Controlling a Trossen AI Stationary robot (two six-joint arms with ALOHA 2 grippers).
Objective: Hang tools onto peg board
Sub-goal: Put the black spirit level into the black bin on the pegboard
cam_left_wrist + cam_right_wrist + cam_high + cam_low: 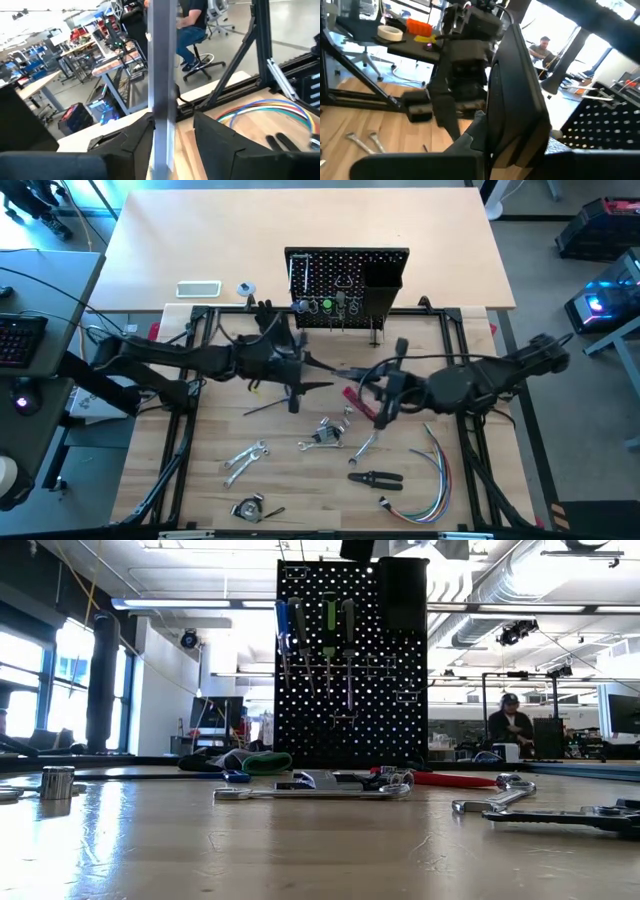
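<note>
Your left claw (pixel 296 383) hangs over the table (pixel 200 480) just in front of the peg board (pixel 345 285). Its fingers (pixel 217 137) stand apart on either side of a long flat bar (pixel 162 90). One finger is against the bar and the other is clear of it, so the claw is partly open and not clamped. Your right claw (pixel 385 405) is also in front of the peg board, towards its bin side. A broad black slab (pixel 517 95) fills its wrist view, and that claw is nearly shut and most likely holds something.

A red-handled tool (pixel 352 395) lies between the two claws. Farther from the peg board lie four silver wrenches (pixel 245 455) (pixel 325 435) (pixel 365 442), one pair of dark pliers (pixel 375 478), one bundle of coloured wires (pixel 432 475) and one small tool (pixel 250 508) at the table's near edge.

Four long-handled tools (pixel 328 630) hang side by side on the peg board. Its black box bin (pixel 381 280) sits on one side, and you cannot see what is in it. Beside the peg board, away from the bin, lies a white flat object (pixel 198 289).

A person (pixel 510 722) sits in the room well behind the peg board.
</note>
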